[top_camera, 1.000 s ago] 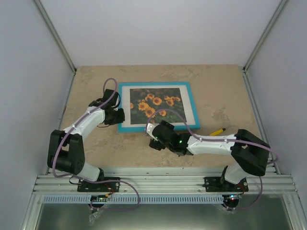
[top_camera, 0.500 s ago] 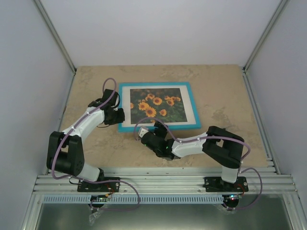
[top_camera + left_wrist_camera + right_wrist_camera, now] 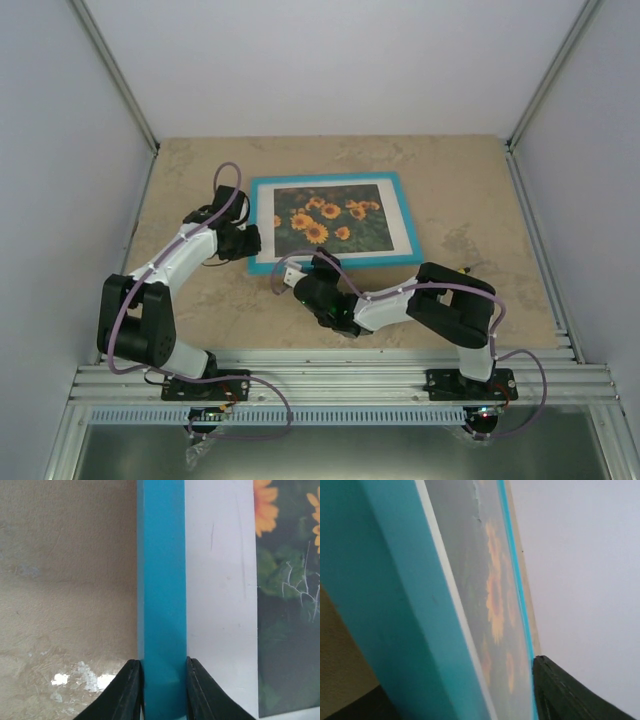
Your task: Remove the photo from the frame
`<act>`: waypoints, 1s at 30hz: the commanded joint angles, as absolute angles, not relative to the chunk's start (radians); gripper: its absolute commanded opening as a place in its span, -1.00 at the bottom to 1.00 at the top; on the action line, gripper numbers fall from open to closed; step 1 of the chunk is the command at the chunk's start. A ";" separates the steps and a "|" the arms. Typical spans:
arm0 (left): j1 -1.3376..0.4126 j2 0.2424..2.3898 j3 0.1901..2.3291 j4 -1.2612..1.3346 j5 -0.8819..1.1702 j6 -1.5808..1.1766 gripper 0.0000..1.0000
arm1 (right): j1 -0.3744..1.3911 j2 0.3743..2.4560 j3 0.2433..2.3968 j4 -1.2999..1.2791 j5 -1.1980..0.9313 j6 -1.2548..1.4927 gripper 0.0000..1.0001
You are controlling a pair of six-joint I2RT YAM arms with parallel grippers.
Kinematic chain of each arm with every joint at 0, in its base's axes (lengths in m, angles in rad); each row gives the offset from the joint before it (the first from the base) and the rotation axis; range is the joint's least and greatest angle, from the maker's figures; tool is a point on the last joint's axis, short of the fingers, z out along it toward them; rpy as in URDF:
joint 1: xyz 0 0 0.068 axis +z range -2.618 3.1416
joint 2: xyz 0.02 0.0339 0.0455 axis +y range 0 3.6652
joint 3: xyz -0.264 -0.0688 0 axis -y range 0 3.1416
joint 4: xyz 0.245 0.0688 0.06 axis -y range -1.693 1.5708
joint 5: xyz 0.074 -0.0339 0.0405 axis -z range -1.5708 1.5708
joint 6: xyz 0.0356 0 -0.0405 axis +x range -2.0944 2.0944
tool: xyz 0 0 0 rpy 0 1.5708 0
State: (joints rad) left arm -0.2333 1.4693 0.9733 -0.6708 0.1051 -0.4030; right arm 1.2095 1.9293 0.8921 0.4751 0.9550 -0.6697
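Face up just above the bench (image 3: 470, 200), left of centre toward the far side, the frame (image 3: 325, 179) held the photo (image 3: 330, 218) within a white mat (image 3: 220, 580). The left pincer (image 3: 162, 690) pinched the frame's left rail, seemingly to steady it. The right pincer (image 3: 300, 285) sat at the near rail, and I could not tell its grip. One frame, one photo, two pincers.

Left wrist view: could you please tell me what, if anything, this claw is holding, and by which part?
The left claw pinches the thin turquoise-blue rectangular picture frame by its left side rail.
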 commanded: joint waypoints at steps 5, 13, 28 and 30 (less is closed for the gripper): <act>-0.236 1.415 0.998 -0.581 0.207 -0.433 -0.94 | 1.204 1.899 0.835 0.697 0.981 -0.835 -0.37; -0.230 1.327 0.989 -0.523 0.162 -0.525 -0.22 | 1.203 1.766 0.819 0.698 0.930 -0.908 -0.91; -0.144 0.926 0.922 -0.284 0.099 -0.721 0.96 | 1.124 1.498 0.934 0.455 0.804 -0.856 -0.99; -0.144 0.898 0.936 -0.282 0.075 -0.706 0.99 | 1.108 1.459 0.980 0.364 0.764 -0.786 -0.99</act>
State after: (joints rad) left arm -0.1539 0.9470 0.9279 -0.3424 0.1368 -0.6941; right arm 1.1381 1.5658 0.8581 0.4168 0.8162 -0.9142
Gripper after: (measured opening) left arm 0.982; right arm 0.230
